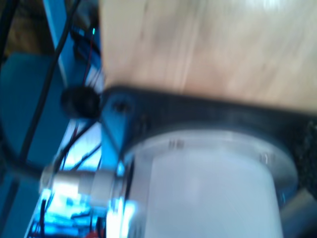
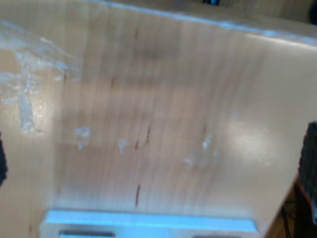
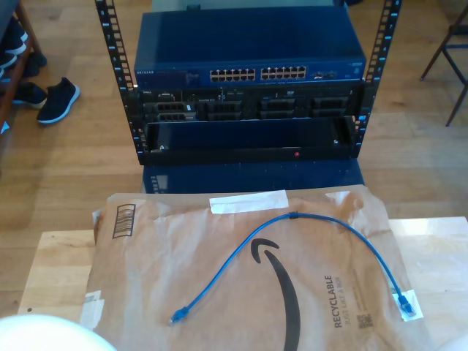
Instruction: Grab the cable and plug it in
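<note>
The blue cable [image 3: 404, 303] lies in a big curve on a flat brown paper mailer [image 3: 241, 292] that covers the wooden tabletop [image 3: 58, 263]. One plug [image 3: 176, 317] rests near the mailer's front edge, toward the exterior view's left. The other plug [image 3: 406, 307] sits on a small white tag at the exterior view's right. Nothing is touching the cable.

Behind the tabletop stands a rack [image 3: 248, 80] with a blue network switch [image 3: 248, 44] on top, showing two rows of ports [image 3: 257, 74]. Dark shoes [image 3: 55, 99] sit on the floor at the exterior view's left.

My first wrist view is blurry: bare wood and a round white arm base [image 1: 208, 188]. My second wrist view shows bare scuffed wood [image 2: 158, 124]. I cannot tell whether the fingers of my first gripper or my second gripper are released or clenched.
</note>
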Controlling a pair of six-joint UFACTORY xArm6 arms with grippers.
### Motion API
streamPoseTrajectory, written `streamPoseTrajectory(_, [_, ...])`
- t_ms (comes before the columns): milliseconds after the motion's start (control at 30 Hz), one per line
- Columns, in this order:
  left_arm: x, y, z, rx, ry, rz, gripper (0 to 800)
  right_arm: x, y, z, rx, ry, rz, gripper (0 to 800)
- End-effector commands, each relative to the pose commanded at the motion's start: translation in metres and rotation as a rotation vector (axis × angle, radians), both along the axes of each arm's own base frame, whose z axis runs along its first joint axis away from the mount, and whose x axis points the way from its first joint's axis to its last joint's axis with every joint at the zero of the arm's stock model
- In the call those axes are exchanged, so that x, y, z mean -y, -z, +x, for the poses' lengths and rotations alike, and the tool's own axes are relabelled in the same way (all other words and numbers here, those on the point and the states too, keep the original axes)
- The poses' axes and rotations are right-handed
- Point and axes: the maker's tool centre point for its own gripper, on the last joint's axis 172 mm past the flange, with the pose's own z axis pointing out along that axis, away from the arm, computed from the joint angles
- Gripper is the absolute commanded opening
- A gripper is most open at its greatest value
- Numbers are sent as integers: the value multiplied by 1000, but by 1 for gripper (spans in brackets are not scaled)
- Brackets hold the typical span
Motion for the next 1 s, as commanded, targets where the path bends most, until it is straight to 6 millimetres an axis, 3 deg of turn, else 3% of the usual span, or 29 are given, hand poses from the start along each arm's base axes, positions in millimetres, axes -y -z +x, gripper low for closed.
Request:
streamPoseTrajectory(133, [-22,-19,4,-25,10,35,800,17,-25,11,2,41,-26,796])
streamPoseTrajectory(300, [-42,-53,27,-97,25,50,800,37,-52,60,24,52,-105,796])
streamPoseTrajectory(433, [-54,-79,66,-185,32,95,800,37,-70,108,41,48,-164,796])
streamPoseTrajectory(533, [-49,-94,115,-206,-5,129,800,27,-87,153,70,34,-208,794])
streamPoseTrajectory(633, [-32,-112,162,-193,-24,131,800,-1,-99,196,99,8,-230,794])
streamPoseTrajectory(733, [-14,-124,202,-176,-56,135,800,-45,-107,236,129,-27,-239,793])
streamPoseTrajectory(833, [8,-126,226,-202,-56,150,800,-106,-108,264,147,-77,-233,793])
streamPoseTrajectory(1000, [50,-125,249,-240,-33,154,800,-219,-102,286,129,-187,-219,793])
